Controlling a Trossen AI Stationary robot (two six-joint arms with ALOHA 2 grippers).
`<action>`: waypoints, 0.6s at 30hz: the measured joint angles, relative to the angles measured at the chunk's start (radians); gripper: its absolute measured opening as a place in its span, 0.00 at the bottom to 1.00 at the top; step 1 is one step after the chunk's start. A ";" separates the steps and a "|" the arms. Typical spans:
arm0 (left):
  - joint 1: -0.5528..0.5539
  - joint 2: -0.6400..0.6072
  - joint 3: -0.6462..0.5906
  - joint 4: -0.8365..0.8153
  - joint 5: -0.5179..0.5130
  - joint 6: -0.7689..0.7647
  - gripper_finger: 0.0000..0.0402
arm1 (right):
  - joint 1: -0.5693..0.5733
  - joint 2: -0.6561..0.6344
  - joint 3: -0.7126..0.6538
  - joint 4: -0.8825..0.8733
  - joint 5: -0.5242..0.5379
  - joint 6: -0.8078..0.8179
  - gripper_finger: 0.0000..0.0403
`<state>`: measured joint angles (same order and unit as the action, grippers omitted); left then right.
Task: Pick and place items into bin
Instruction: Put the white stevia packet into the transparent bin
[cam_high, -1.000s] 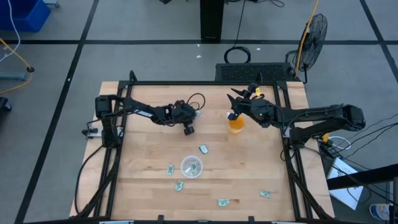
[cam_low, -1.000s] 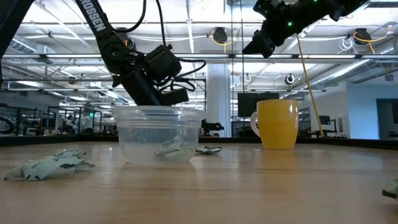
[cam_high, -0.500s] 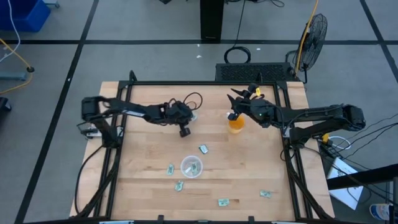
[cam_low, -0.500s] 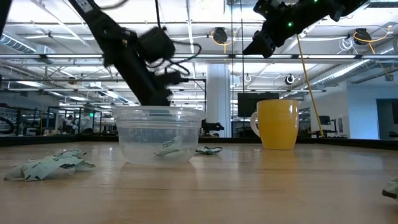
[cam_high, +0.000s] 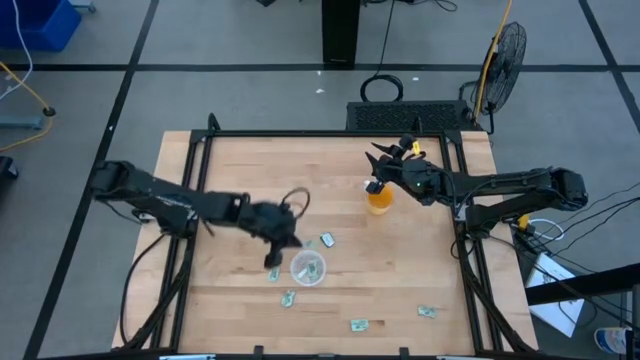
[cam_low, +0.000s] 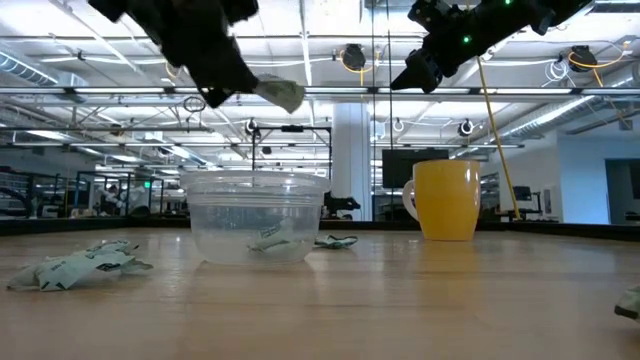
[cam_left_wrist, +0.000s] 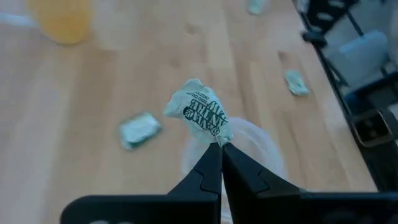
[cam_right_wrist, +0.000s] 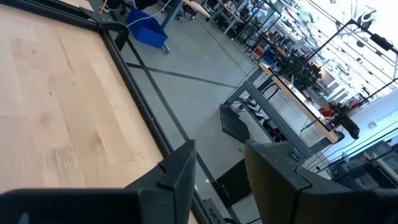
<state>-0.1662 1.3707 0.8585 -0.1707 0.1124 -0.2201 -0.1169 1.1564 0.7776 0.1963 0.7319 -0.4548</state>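
My left gripper (cam_high: 274, 256) is shut on a crumpled pale green-and-white packet (cam_left_wrist: 199, 114) in the air, just left of the small clear dish (cam_high: 307, 268) and above its rim level in the low view (cam_low: 282, 94). One packet (cam_high: 313, 267) lies inside the dish. Other packets lie flat on the table around it (cam_high: 327, 240) (cam_high: 273, 272) (cam_high: 288, 298) (cam_high: 359, 324) (cam_high: 427, 312). My right gripper (cam_high: 380, 165) is open and empty, held high above the orange cup (cam_high: 379, 199). My left gripper pinches the packet by its one end (cam_left_wrist: 216, 139) between the two fingertips (cam_left_wrist: 210, 163). The fingers slant down from the table's left. The rest of the packet sticks out beyond the fingertips, lifted clear of the table and the dish.
The orange cup (cam_low: 447, 200) stands at the far middle of the table, under my right arm. A black frame (cam_high: 190, 250) runs along the table's left and right sides. A packet lies on the wood between the dish and the cup.
My left gripper has swung from the far middle of the table toward the near edge, ending beside the clear dish's left side, and in the low view it now shows high above the dish with the packet. My right arm has kept still.
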 joint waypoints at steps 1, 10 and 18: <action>-0.034 0.002 0.000 -0.008 -0.018 -0.011 0.03 | 0.000 0.000 0.000 0.000 0.000 0.002 0.32; -0.232 0.089 -0.002 0.022 -0.087 -0.100 0.03 | 0.000 0.000 0.000 0.000 -0.001 0.002 0.32; -0.262 0.161 -0.002 0.020 -0.115 -0.161 0.01 | 0.000 0.000 0.000 0.000 -0.001 0.013 0.32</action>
<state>-0.4277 1.5318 0.8570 -0.1504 -0.0030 -0.3810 -0.1169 1.1564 0.7776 0.1962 0.7309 -0.4419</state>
